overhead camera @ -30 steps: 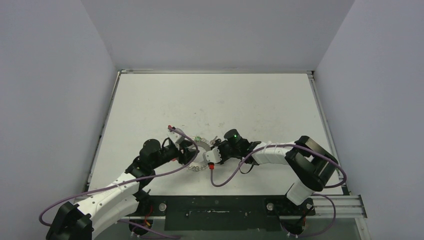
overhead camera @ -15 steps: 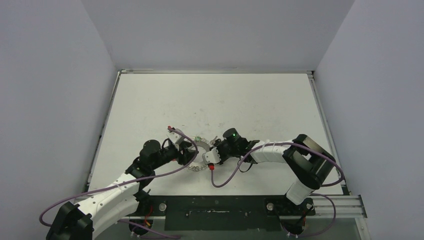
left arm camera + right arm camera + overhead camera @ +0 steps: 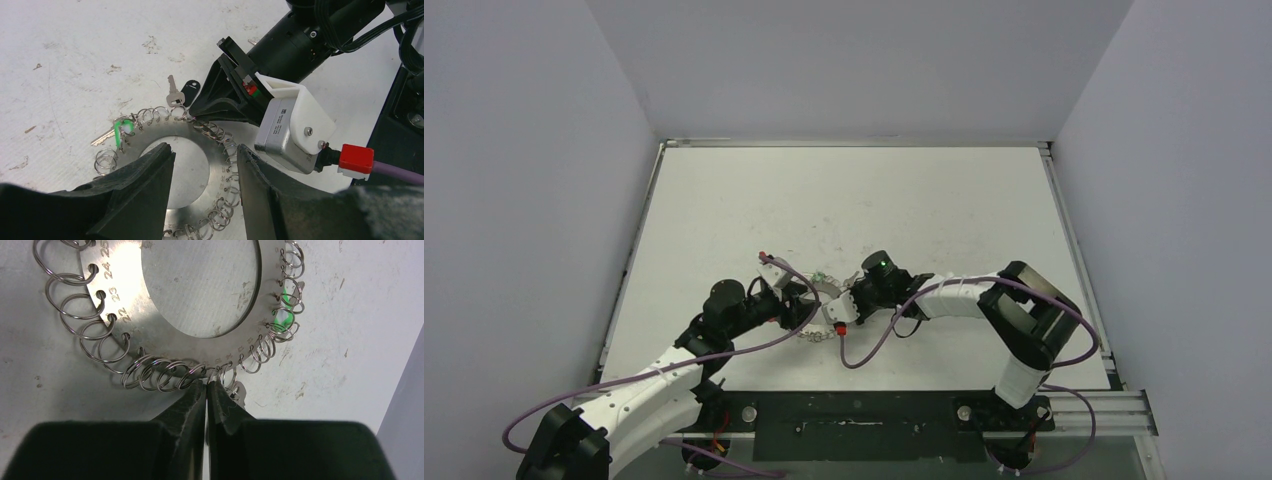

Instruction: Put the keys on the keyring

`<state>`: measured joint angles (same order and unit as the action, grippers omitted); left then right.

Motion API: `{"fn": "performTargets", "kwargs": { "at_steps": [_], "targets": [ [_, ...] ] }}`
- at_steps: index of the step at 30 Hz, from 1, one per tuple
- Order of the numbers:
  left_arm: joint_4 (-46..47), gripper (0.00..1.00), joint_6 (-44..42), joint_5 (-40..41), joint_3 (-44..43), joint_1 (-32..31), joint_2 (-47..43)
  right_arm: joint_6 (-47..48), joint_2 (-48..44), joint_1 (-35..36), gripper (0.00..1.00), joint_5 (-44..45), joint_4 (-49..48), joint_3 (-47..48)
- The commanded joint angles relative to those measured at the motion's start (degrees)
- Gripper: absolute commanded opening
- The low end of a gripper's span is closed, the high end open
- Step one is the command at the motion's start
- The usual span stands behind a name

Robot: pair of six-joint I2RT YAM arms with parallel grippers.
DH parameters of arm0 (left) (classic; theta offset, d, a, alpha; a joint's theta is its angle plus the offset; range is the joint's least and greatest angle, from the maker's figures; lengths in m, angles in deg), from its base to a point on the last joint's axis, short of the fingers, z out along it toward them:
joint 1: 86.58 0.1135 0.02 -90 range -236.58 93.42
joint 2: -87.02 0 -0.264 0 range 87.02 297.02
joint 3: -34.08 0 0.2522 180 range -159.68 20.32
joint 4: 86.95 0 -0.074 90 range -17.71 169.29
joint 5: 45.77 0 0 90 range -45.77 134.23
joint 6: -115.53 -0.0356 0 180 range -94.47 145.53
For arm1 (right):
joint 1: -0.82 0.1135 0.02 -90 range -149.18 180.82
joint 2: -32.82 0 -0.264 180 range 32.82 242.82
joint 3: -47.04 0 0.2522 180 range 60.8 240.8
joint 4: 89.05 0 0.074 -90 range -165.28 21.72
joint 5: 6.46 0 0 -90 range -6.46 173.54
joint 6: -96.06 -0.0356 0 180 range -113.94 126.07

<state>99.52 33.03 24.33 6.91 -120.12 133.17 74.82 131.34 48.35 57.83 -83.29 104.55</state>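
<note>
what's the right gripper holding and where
The right gripper is closed at a small wire loop on the keyring's outer edge, beside a key; whether the loop is actually pinched cannot be told.

Overhead view looks down from behind; both wrist views closely share the keyring (image 3: 127,290)

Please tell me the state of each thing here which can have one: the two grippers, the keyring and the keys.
left gripper: open, jaws apart over the keyring.
right gripper: shut, tips at a small wire loop on the keyring's edge.
keyring: flat on the table.
black-headed key: flat on the table beside the keyring; whether threaded, cannot tell.
second key: blade showing by the green tag, head hidden.
</note>
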Motion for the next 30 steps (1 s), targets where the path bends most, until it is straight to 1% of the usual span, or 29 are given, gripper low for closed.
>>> {"fn": "performTargets", "kwargs": {
  "at_steps": [1,5,10,12,16,19,23,25,30],
  "targets": [
    [2.7,0.47,0.7,0.0,-0.3,0.4,-0.5,0.8,1.1,-0.3,0.01,-0.2,3.6,2.5],
    [2.6,0.47,0.4,-0.4,-0.4,0.5,-0.5,0.0,-0.1,-0.3,0.00,0.2,5.2,3.3],
    [1.7,0.47,-1.3,-1.8,-0.3,0.5,-1.6,-3.2,-4.2,-0.4,0.00,-0.3,6.2,3.4],
    [1.9,0.47,-1.8,-2.3,-0.1,0.5,-2.5,-5.0,-6.4,-0.5,0.00,-1.2,7.7,4.1],
    [2.8,0.47,-3.5,-3.3,0.9,0.5,-4.8,-9.1,-11.4,-0.7,0.00,-4.0,15.1,6.5],
    [3.7,0.47,-5.2,-4.1,1.6,0.5,-6.3,-13.5,-14.8,-1.1,0.00,-6.2,17.2,7.5],
    [6.7,0.47,-7.2,-6.2,2.3,0.4,-7.3,-19.9,-18.0,-1.3,0.00,-9.5,20.5,9.3],
    [9.7,0.47,-9.6,-8.1,2.8,0.3,-7.1,-22.5,-19.0,-1.3,0.00,-11.2,22.4,10.3],
    [15.8,0.48,-13.9,-12.5,3.6,0.0,-5.3,-25.2,-21.3,-1.3,0.00,-14.6,25.6,10.9]
  ]
}}
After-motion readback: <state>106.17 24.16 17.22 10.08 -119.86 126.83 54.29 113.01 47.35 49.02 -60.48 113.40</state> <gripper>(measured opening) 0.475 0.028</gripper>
